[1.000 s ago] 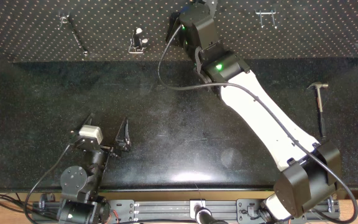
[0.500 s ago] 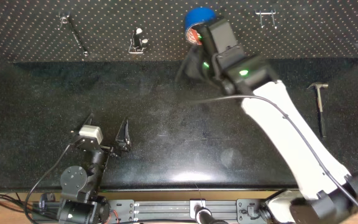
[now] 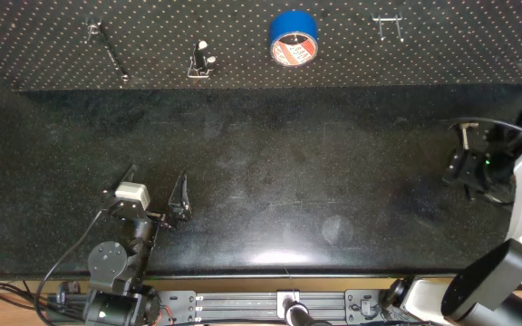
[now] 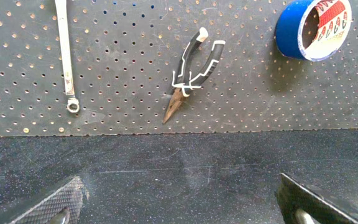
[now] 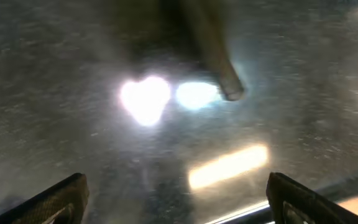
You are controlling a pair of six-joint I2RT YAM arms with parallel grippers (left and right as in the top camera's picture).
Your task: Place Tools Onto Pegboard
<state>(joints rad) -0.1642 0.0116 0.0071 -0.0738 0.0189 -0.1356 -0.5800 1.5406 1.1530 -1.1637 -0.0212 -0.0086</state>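
The hammer [image 3: 465, 134] lies by the right edge of the tabletop [image 3: 261, 181]. The right gripper [image 5: 176, 202] hovers by its handle end, its jaws spread like those of the left gripper [image 3: 155, 186]. A pinch there, far from the heavy head, could let the hammer swing or slip free.

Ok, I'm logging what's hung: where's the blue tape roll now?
In the top view the blue tape roll hangs on the pegboard, between the pliers and the hook.

Open tabletop [image 3: 270, 181] spans the middle; wrench [image 3: 110, 52], pliers [image 3: 203, 60] and tape [image 3: 293, 39] take up hooks on the pegboard [image 3: 478, 45].
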